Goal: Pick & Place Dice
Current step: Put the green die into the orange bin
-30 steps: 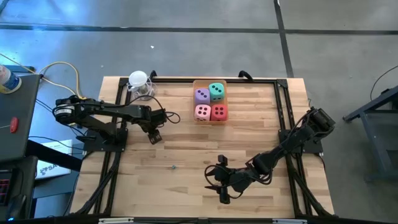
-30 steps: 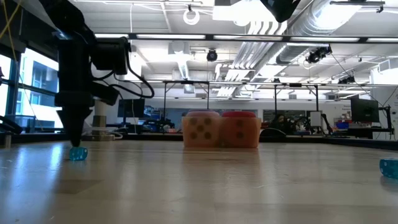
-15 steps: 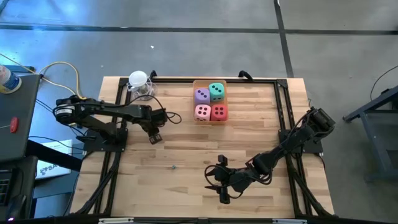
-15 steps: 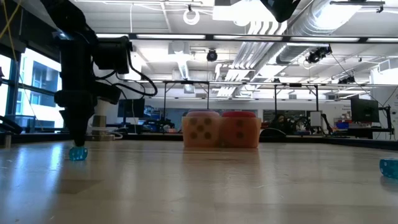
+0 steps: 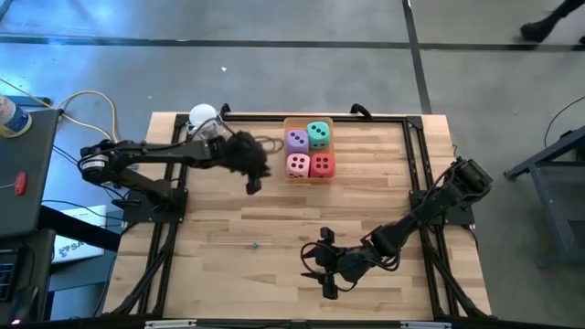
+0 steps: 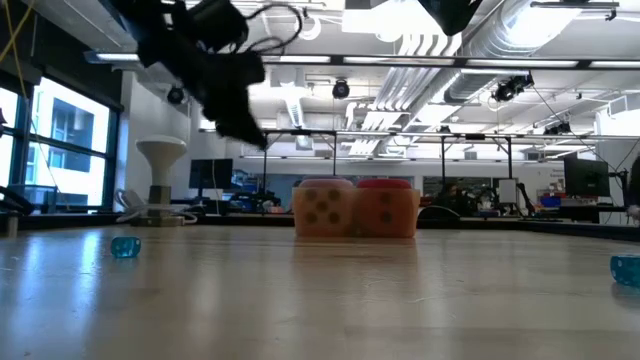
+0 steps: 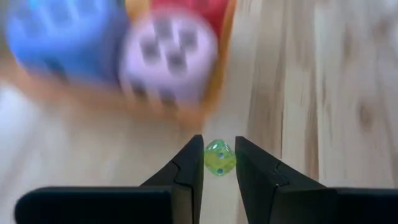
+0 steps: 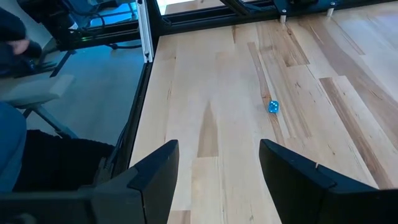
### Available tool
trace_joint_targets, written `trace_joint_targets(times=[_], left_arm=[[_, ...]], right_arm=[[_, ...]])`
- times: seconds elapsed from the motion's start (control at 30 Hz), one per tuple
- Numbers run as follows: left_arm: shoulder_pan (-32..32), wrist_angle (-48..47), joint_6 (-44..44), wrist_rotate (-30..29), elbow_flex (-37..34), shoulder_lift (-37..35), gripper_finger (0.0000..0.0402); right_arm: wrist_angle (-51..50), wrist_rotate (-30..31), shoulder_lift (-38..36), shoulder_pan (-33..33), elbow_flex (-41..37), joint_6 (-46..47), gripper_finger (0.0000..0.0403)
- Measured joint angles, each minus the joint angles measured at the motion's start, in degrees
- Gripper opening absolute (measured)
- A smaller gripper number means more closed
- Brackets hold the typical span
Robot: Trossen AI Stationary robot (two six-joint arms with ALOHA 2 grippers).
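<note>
**Left gripper carries a small die; the tray lies ahead and to the left of its fingers**

The left gripper (image 5: pixel 252 179) hangs above the table (image 5: pixel 274 228), just beside the tray (image 5: pixel 291 123) on the tray's left-arm side. The low view shows it well clear of the wood. Its fingers (image 7: pixel 190 163) are closed on a small die (image 7: pixel 217 157), yellow-green with dark pips, which sits pinched between the two tips.

The four dice of the task fill the tray in a two-by-two block. Purple (image 5: pixel 297 140) and teal (image 5: pixel 318 134) are at the far side, pink (image 5: pixel 297 164) and red (image 5: pixel 321 164) at the near side. They touch one another and none is in either gripper.

The coming move turns on one relation. In the left wrist view the tray and its cubes stand beyond the fingertips, to the left of the line the fingers point along, with a strip of bare table between. The pink and purple dice are the ones nearest the left gripper. A short reach forward and to the left would probably bring the small die over the tray. The cubes leave little free floor inside, so a release there would likely land it on top of them.

The right gripper (image 5: pixel 323 268) waits at the near part of the table, well apart from the tray, with its fingers spread wide and nothing between them. A small blue die (image 8: pixel 273 107) lies on the wood ahead of it. The left arm is plainly the nearer to the dice.
</note>
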Motion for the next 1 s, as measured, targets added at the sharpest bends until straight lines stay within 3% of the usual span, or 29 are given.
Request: trace_joint_targets(times=[0.2, 0.53, 0.8, 1.0], left_arm=[[3.83, 11.72, 0.96, 6.90, 3.44, 3.90, 0.0066], [5.74, 14.54, 3.96, 11.97, 18.57, 23.56, 0.0066], [6.25, 16.74, 3.70, 11.75, 26.48, 33.12, 0.0065], [6.78, 16.91, 2.14, 11.49, 27.29, 34.60, 0.0078]], right_arm=[[-0.02, 0.00, 0.00, -0.02, 0.00, -1.16, 0.0215], [2.16, -0.12, -0.02, 0.00, 0.02, -4.69, 0.0215], [1.76, -0.26, -0.02, 0.04, 0.02, -5.70, 0.0215], [2.02, -0.02, -0.02, 0.55, 0.00, -5.57, 0.0215]])
